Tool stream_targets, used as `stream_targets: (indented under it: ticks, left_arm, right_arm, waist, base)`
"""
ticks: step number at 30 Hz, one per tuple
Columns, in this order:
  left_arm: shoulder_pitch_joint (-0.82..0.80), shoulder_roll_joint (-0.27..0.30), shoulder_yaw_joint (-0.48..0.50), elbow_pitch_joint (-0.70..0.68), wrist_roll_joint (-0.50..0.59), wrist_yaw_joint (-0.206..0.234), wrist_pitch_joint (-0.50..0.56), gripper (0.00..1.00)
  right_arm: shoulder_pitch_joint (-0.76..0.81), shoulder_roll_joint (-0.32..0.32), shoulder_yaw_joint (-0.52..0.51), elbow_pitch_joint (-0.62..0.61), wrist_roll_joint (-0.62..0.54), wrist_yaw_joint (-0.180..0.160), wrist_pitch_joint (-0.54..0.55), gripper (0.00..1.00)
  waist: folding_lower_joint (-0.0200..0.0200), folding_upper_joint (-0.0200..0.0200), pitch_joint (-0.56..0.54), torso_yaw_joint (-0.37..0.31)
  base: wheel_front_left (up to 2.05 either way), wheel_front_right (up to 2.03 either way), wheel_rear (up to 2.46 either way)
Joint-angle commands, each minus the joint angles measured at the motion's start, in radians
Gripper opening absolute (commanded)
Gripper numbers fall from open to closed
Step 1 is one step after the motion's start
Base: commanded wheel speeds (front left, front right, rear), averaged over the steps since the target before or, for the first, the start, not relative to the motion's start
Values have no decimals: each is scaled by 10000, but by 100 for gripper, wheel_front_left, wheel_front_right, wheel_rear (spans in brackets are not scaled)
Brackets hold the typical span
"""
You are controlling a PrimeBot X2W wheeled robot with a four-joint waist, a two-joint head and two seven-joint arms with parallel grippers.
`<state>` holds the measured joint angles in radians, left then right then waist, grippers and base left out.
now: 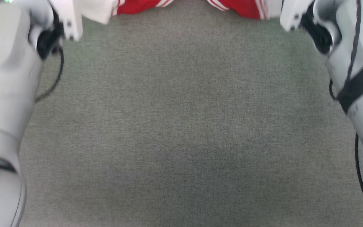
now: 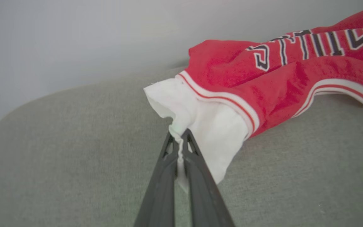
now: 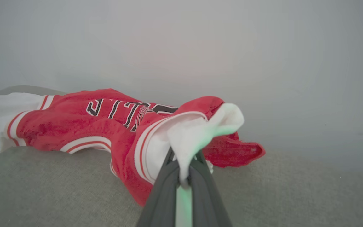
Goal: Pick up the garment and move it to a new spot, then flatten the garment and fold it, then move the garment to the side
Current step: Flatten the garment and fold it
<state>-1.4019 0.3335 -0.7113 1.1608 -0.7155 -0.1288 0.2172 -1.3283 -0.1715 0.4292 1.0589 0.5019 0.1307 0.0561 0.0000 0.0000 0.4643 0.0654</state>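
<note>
fingers (image 2: pixel 197 176) of the left hand (image 2: pixel 179 136) are clenched on a pinch of white cloth at the cuff of the garment's left sleeve (image 2: pixel 213 126), a thin fold of it squeezed up between the two dark fingers. from that pinch the sleeve opens out, and past its red-striped edge comes the red body of the garment (image 2: pixel 263 78), which runs away to the right of the left wrist view with black, white-outlined lettering (image 2: pixel 310 44) creased across it.

the right hand (image 3: pixel 184 153) is likewise clamped shut on the garment, gripping a bunched wad of the right sleeve (image 3: pixel 200 132) that bulges above its fingertips. a red flap (image 3: pixel 235 151) lies just past that hand, and the rest of the garment (image 3: pixel 74 126) trails off to the left of the right wrist view, its lower edge seeming to rest on the worktop (image 3: pixel 295 189).

in the head view the garment (image 1: pixel 137 8) sits at the very top edge, strung between the left forearm (image 1: pixel 5 78) and the right forearm (image 1: pixel 358 63); the nearer stretch of the grey cloth-covered worktop (image 1: pixel 181 126) lies between the two arms. a pale grey wall (image 3: pixel 200 47) stands behind the worktop.
</note>
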Motion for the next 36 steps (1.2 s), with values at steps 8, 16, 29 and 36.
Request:
stream_targets:
  ticks: [8,16,29,36]
  left_arm:
    - [2211,1044,-509,-1413,-1125,-1,1838,0]
    - [3973,1947,-500,-2850,-1498,279,2438,0]
    - [8963,4159,-212,-8724,-2592,2952,3168,0]
    - [11076,4929,-42,-11133,-3057,4312,2985,0]
  right_arm:
    - [2706,-1684,1251,-2881,2568,1,2123,0]
    - [4847,-2942,1306,-4916,3531,1,3447,0]
    - [9272,-3790,-218,-8206,3596,1,5168,0]
    - [11484,-3433,-1492,-9837,2867,1,5890,0]
  waist:
    - [0,0,-775,77]
    - [0,0,-1335,29]
    - [0,0,-2124,2]
    - [0,0,-2249,-1]
  base:
    - [0,0,0]
    - [0,0,0]
    - [0,0,0]
    - [0,0,0]
